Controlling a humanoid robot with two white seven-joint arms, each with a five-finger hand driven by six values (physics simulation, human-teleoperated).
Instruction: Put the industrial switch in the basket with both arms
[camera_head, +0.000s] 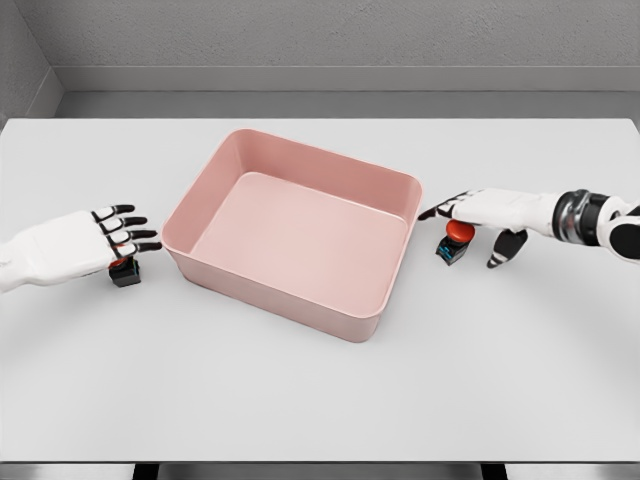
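Wide white counter (320, 400) fills the view, one of it, and square in the middle sits one pink basket (240, 160), open-topped and nothing in it yet. Two white arms in play: the left hand (85, 243) comes in low on the left, fingers (125, 228) stretched flat and fanned, gripping nothing, laid over a small switch (125, 273) that peeks out beneath the fingertips just left of the basket's near-left corner. Over on the right, the right hand (478, 215) reaches in, fingers extended toward the basket wall, thumb hanging down, not closed on anything, hovering right over the second switch (455, 243), the one with the red mushroom cap, standing upright just beside the basket's right wall. So that's two switches counted, one per side, both on the counter, neither inside. By the look of them these are small, rigid, blocky units, probably light and not fragile; the rounded red cap looks slick, so the squarer dark body below it seems the better place to pinch, thumb against fingers.
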